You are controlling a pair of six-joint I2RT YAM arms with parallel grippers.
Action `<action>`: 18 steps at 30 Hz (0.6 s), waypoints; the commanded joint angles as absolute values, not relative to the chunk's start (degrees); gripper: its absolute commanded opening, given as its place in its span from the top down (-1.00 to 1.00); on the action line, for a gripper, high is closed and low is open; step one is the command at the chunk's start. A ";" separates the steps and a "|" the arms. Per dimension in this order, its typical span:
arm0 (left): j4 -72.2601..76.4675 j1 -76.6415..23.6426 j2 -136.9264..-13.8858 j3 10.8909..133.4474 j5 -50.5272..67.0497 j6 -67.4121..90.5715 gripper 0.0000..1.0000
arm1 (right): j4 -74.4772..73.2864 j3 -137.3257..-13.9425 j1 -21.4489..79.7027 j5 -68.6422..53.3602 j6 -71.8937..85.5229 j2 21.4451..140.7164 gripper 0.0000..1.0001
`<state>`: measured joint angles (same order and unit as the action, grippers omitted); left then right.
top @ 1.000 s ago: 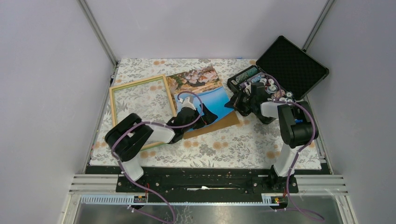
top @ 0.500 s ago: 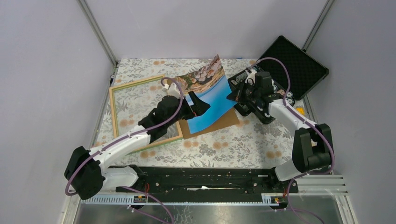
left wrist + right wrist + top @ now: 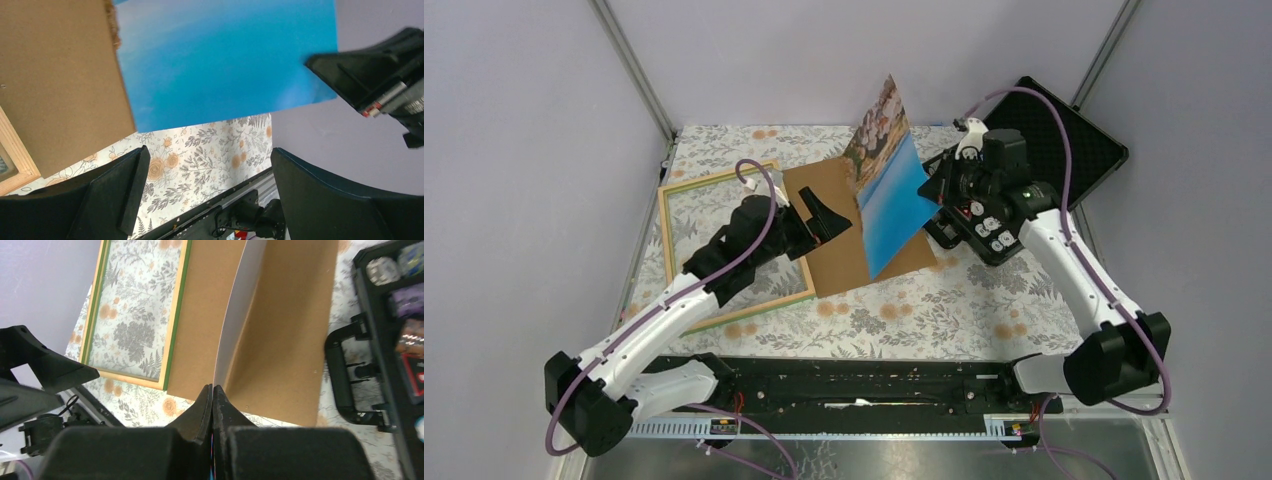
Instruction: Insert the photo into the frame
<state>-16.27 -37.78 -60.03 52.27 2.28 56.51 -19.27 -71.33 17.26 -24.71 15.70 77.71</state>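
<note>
Top external view: the right gripper (image 3: pixel 938 190) pinches the photo (image 3: pixel 894 195) by one edge, holding it steeply upright over the brown backing board (image 3: pixel 829 262). The left gripper (image 3: pixel 826 214) gapes wide and holds nothing, near the frame (image 3: pixel 665 235) lying flat on the worktop (image 3: pixel 944 300).

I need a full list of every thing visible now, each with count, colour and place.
photo: 1, blue and tan, white back, held up on edge above the backing board
frame: 1, green and light wood, flat at left
backing board: 1, brown, flat, centre, beside the frame
case: 1, black, open, far right
tablecloth: 1, floral, under everything
left pincer: 1, black, open, empty, over the backing board
right pincer: 1, black, shut on the photo's edge
</note>
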 commanded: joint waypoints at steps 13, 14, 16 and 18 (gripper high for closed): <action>-26.87 -31.67 -55.13 53.79 8.22 57.22 -0.97 | -35.01 -85.14 25.37 -18.71 5.56 72.65 1.00; -28.47 -31.44 -54.17 54.05 7.00 56.92 -0.97 | -35.14 -84.63 26.73 -17.66 6.13 73.01 1.00; -32.51 -30.95 -52.67 54.86 4.33 55.94 -0.97 | -35.00 -83.20 29.85 -15.11 7.33 74.09 1.00; -37.20 -30.17 -51.96 56.34 1.73 54.55 -0.97 | -34.44 -81.81 33.67 -11.16 8.50 75.32 1.00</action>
